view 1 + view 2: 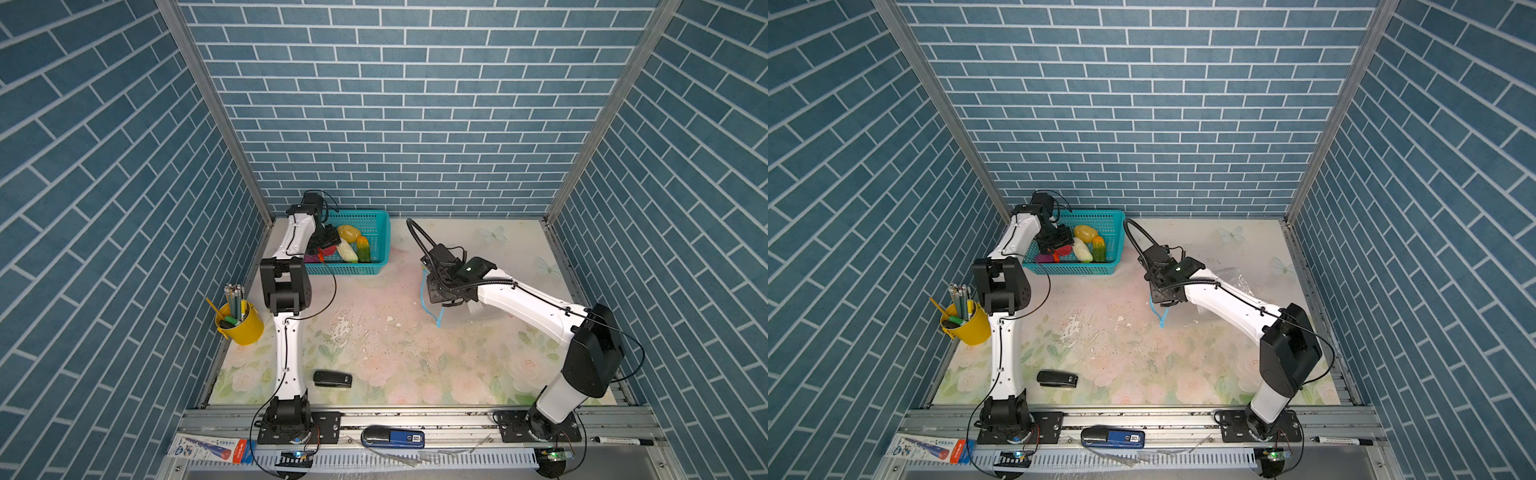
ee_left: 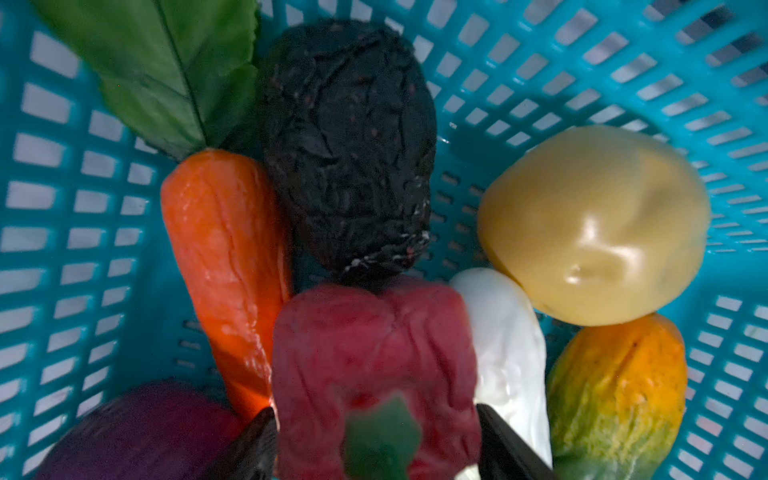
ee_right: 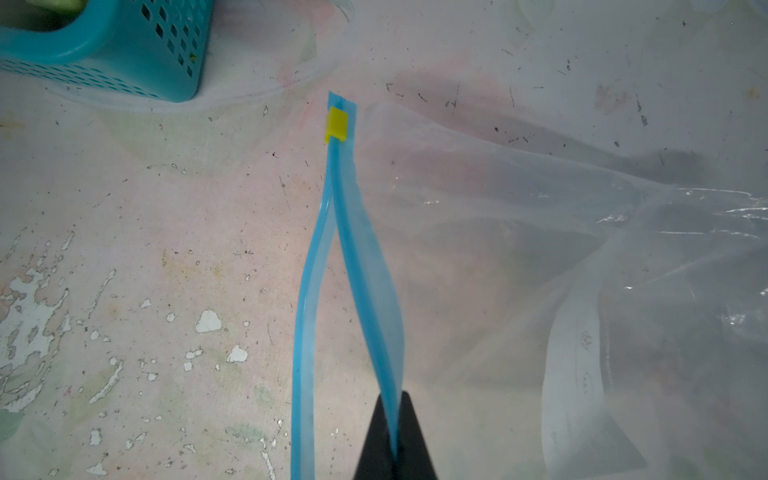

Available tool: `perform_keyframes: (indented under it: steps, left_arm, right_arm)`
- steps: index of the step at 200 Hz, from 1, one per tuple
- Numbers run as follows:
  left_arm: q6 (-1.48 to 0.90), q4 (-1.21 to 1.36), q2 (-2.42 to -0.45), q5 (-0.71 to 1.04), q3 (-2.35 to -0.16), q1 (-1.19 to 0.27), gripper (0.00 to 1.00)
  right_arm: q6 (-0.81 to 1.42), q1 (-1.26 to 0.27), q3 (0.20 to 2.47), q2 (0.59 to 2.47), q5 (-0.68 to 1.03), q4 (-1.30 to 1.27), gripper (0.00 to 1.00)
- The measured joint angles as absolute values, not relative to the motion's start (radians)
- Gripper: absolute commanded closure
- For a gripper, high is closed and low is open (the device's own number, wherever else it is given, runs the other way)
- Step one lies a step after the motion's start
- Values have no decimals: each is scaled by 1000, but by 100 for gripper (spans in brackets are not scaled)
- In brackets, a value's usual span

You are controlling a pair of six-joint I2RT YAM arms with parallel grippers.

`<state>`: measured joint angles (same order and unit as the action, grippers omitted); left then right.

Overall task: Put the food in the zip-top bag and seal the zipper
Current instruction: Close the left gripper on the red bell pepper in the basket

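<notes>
My left gripper (image 2: 375, 409) is down in the teal basket (image 1: 374, 214), part open around the red strawberry (image 2: 374, 353), a finger at each side. Around it lie the carrot (image 2: 224, 249), dark avocado (image 2: 349, 145), yellow potato (image 2: 594, 224), white cabbage (image 2: 507, 353), green-orange piece (image 2: 619, 395) and purple onion (image 2: 137, 432). My right gripper (image 3: 394, 401) is shut on one lip of the blue zipper (image 3: 370, 270) and holds it up off the other lip. The yellow slider (image 3: 336, 126) sits at the far end. The clear zip-top bag (image 3: 540, 249) lies on the table under my right arm.
The basket (image 3: 104, 54) stands at the back of the table, left of the bag's mouth. A yellow cup of pencils (image 1: 241, 322) is by the left wall. A black stapler (image 1: 332, 379) lies near the front. A blue device (image 1: 392, 438) rests on the front rail.
</notes>
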<state>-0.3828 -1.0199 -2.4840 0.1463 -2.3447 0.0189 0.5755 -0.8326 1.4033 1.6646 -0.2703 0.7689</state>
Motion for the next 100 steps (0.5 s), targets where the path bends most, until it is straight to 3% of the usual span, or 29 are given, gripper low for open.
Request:
perform_keyframes:
  steps: [100]
  left_arm:
    - [-397, -1031, -2494, 146, -2352, 19, 46]
  right_arm:
    - [575, -833, 1396, 1664, -260, 758, 100]
